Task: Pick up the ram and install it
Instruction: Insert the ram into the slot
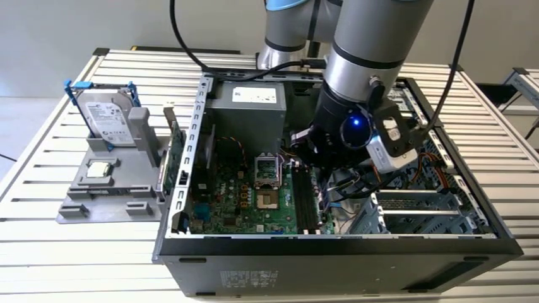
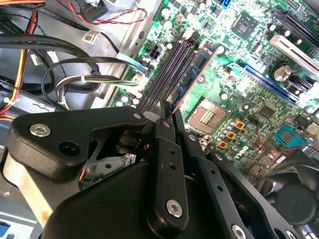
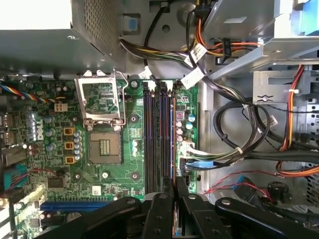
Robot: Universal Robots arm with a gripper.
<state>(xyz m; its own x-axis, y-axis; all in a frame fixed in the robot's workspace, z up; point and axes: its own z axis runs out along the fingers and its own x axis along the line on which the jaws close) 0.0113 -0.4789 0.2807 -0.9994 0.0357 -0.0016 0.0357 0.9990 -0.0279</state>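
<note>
Blue-green and thin, your ram point(image 2: 193, 74) is held on edge above the black memory slots point(image 3: 158, 134); in the first wrist view it reads as a narrow edge-on strip point(image 3: 173, 144). Your gripper point(image 2: 165, 110) is pinched nearly closed over the middle of the stick, fingertips point(image 3: 174, 185) at its top edge. The open computer case point(image 1: 337, 243) holds the green motherboard point(image 1: 244, 202), a grey power supply point(image 1: 248, 104) and bundled cables point(image 3: 234, 149). Outside it, a grey holder point(image 1: 105, 189) carries the blue-framed hard drive point(image 1: 110, 120) and a square processor chip point(image 1: 100, 168).
</note>
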